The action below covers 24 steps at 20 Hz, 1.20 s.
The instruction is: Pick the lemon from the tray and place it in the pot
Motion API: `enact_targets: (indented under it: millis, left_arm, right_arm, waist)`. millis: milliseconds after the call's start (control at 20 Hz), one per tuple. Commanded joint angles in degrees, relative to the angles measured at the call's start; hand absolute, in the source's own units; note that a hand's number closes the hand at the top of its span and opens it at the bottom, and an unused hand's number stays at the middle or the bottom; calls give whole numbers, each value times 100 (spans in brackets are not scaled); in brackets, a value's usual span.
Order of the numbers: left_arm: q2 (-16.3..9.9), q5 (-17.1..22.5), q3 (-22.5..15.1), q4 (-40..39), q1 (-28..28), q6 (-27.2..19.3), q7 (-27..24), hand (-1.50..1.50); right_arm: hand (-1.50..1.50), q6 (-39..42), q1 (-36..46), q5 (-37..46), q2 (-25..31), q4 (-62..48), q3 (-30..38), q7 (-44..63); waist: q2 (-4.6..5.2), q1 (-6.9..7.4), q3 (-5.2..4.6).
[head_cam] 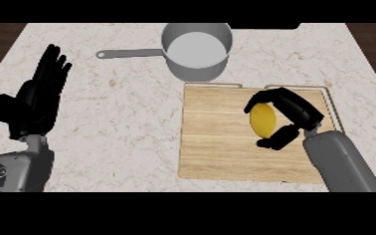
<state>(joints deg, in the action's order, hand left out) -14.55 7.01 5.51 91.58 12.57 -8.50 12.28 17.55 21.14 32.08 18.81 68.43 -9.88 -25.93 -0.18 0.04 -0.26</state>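
A yellow lemon lies on the wooden tray at the right of the counter. My right hand is curled round the lemon from the right, fingers over its far end and thumb under its near end. Whether the lemon is lifted off the tray I cannot tell. The grey pot with a long handle pointing left stands just beyond the tray's far edge, its inside bare. My left hand rests open at the left edge, fingers up.
The pot's handle reaches left over the marble counter. The tray's raised rim runs along its far edge, close to the pot's base.
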Motion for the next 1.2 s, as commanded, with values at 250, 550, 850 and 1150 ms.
enact_targets:
  millis: [250,550,850,1150]
  left_arm:
    - [43,-6,162,64,-124,235,-96,0]
    - [230,-142,-116,133,-42,97,91,0]
    - [290,-188,-344,86,141,216,73,0]
    - [401,-230,-447,-2,301,172,99,0]
  right_arm:
    - [150,-287,-5,580,-503,-70,-128,-144]
    - [150,-593,241,1431,-1815,352,-1225,2027]
    - [150,-361,862,1505,-1857,263,-1873,3701]
    - [150,-1542,1522,1162,-1872,879,-2042,5335]
  waist:
    - [18,12,26]
    - [-13,259,-10]
    - [18,713,-27]
    - [-34,736,15]
